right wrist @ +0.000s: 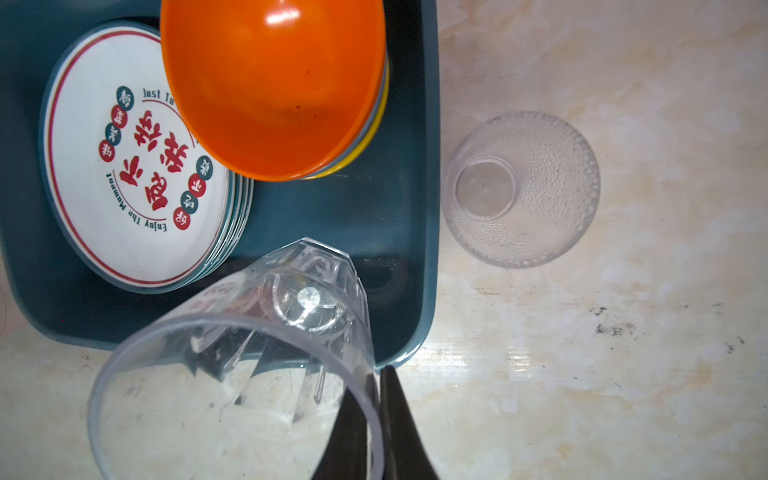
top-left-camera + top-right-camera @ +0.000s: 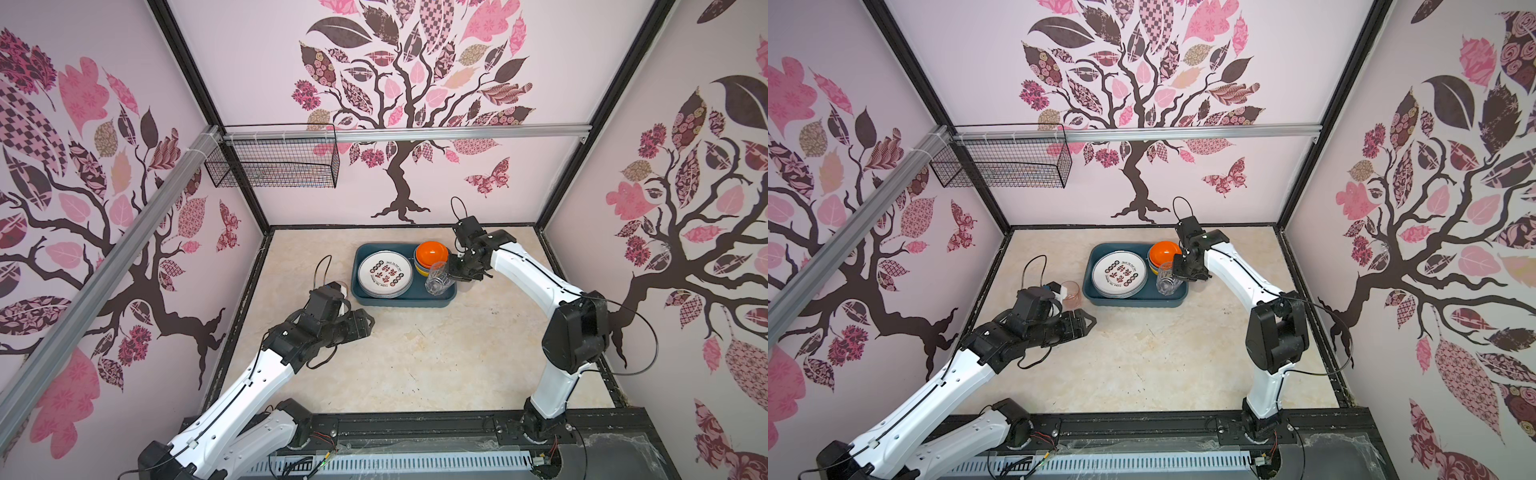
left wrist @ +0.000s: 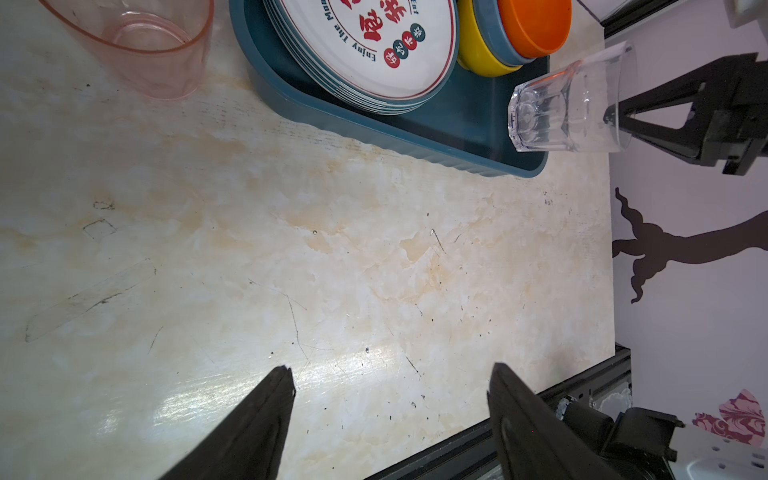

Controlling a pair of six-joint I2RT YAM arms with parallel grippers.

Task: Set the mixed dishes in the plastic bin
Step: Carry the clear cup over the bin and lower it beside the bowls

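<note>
Two claws: right claw (image 1: 376, 376) nips the rim of a clear cup (image 2: 438, 283) over the plastic bin's (image 2: 399, 302) four-o'clock corner; left claw (image 3: 392, 374) gapes empty above the tabletop (image 2: 415, 353). Inside the bin lie plates (image 2: 385, 273) and bowls (image 2: 432, 253).

White-shelled arms (image 2: 249, 386), bulky black joints (image 2: 577, 332), thin black looping cables (image 2: 656, 345), tapered black fingers (image 3: 249, 432)

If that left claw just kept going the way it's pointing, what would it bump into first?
Probably the bare tabletop: the open left gripper tilts down toward it with nothing between. The plastic bin sits farther off, though the exact angle is hard to judge.
</note>
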